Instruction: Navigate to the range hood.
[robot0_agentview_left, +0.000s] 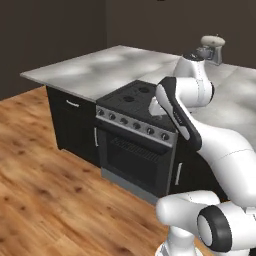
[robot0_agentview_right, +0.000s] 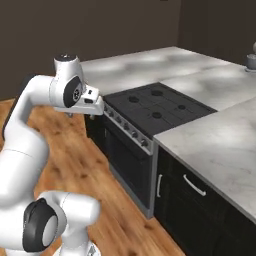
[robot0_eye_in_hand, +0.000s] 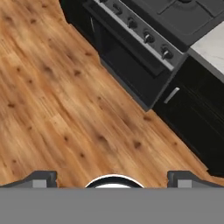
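Observation:
The range hood is out of view, above the top edge of both base views. Below where it would hang, the black four-burner cooktop (robot0_agentview_left: 134, 94) (robot0_agentview_right: 159, 106) sits in the marble counter (robot0_agentview_left: 85, 72), with a row of knobs along its front. My arm is folded in front of the stove, the hand (robot0_agentview_right: 93, 100) level with the knob row and pointing down at the floor. In the hand view my gripper (robot0_eye_in_hand: 114, 179) is open, its fingertips (robot0_eye_in_hand: 41, 178) far apart over the wooden floor with nothing between them.
The black oven door (robot0_agentview_left: 134, 156) (robot0_eye_in_hand: 131, 65) and dark cabinets (robot0_agentview_right: 200, 200) stand under the counter. A cream stand mixer (robot0_agentview_left: 212, 47) sits at the counter's far end. Wooden floor (robot0_agentview_left: 50, 200) stretches open to the left of the stove.

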